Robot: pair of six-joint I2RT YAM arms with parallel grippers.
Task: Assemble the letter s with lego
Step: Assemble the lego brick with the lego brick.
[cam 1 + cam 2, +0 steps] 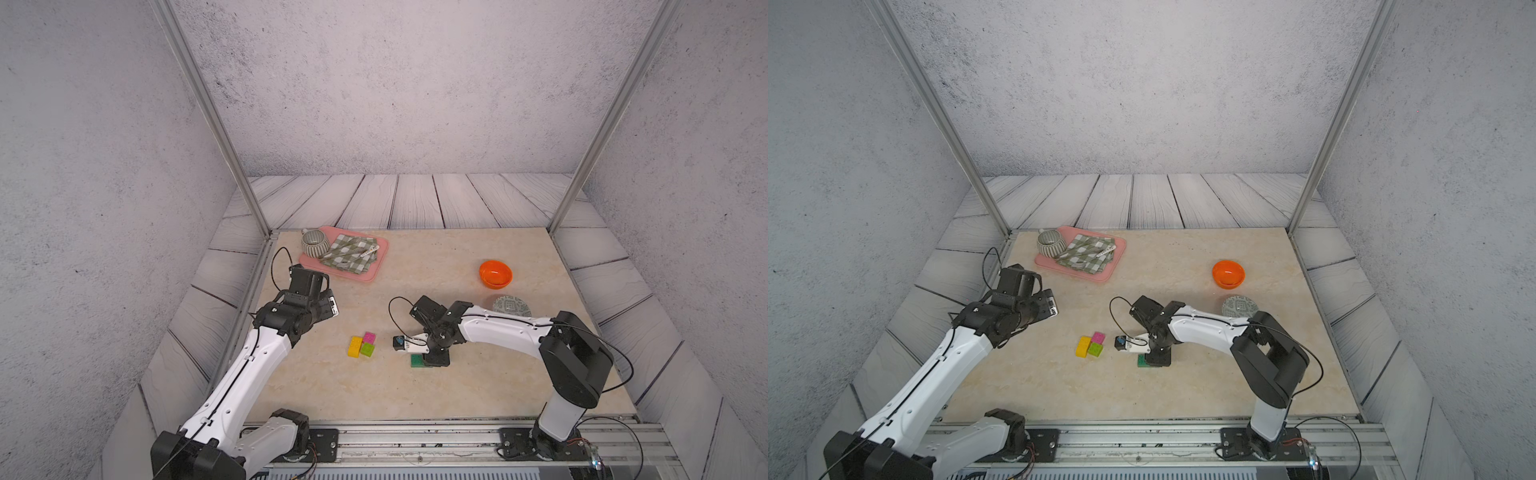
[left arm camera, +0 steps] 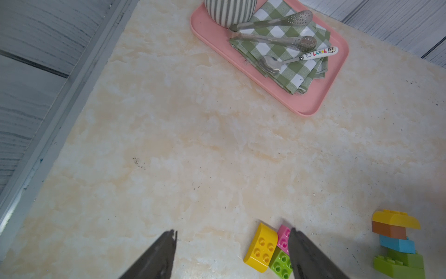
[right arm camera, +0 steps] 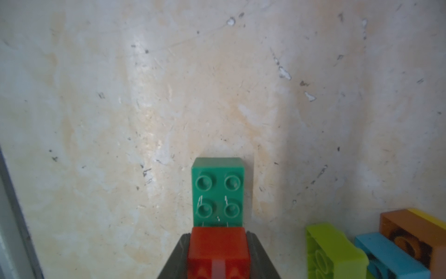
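My right gripper (image 3: 218, 238) points down at the table and is shut on a red lego brick (image 3: 218, 251). The red brick is at the right end of a dark green brick (image 3: 218, 190) lying flat; this brick shows in both top views (image 1: 414, 360) (image 1: 1143, 360). Whether the two are pressed together I cannot tell. Close beside them is a joined row of lime (image 3: 333, 251), blue, brown and yellow bricks (image 2: 395, 241). A yellow brick (image 1: 355, 347), a pink one (image 1: 369, 337) and a lime one (image 1: 367, 349) lie together at mid-table. My left gripper (image 2: 233, 234) hovers open and holds nothing.
A pink tray (image 1: 320, 266) at the back left carries a striped cup (image 1: 314, 243), a checked cloth, tongs and a spoon. An orange bowl (image 1: 495, 273) stands at the back right, with a patterned grey dish (image 1: 512, 306) behind the right arm. Metal frame posts rise at the back corners.
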